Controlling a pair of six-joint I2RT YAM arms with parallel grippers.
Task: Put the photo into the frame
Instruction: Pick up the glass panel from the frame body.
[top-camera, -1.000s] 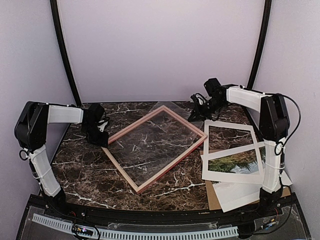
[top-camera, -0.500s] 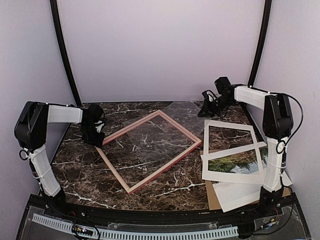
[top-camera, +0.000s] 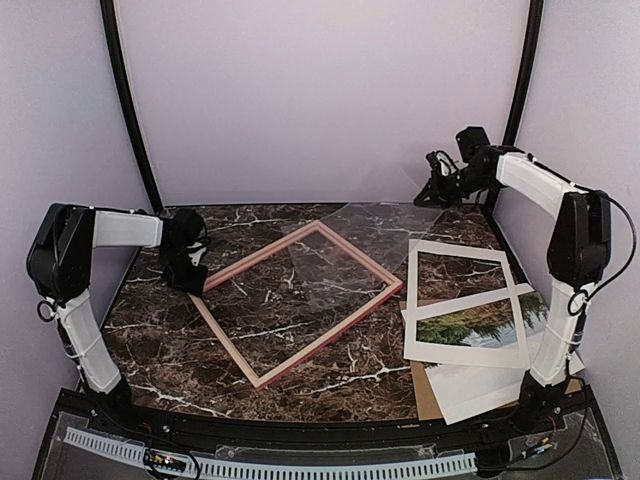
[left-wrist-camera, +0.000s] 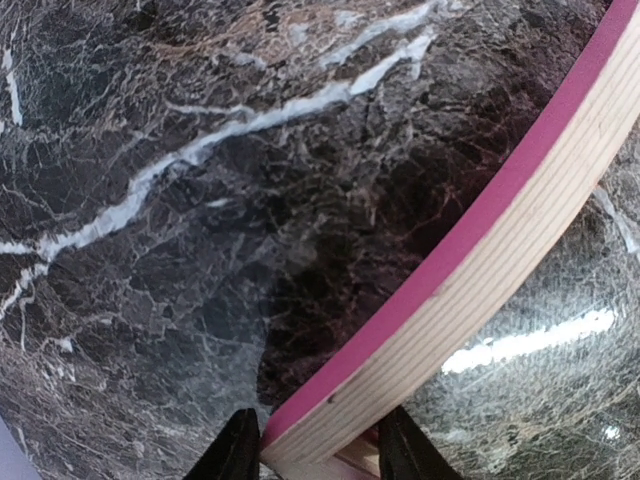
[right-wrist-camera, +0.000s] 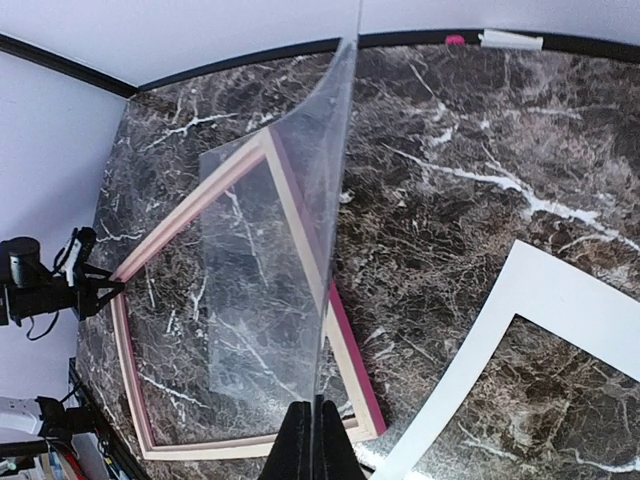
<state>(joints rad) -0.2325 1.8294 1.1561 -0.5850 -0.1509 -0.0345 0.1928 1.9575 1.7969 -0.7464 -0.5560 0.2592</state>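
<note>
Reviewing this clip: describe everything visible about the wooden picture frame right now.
The frame is a large, empty rectangle of thin rails, pale layered wood on top and pink-red on the outer sides. It appears to lie flat on the marble table, turned like a diamond. The left tool has its fingers around the rail at its left corner. A clear sheet, held up by the right tool, hangs tilted over its far right part; whether they touch cannot be told.

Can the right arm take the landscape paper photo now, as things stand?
Probably not yet. The right gripper is shut on the raised clear plastic sheet, and the white mat board with a window lies partly over the landscape paper photo.
</note>
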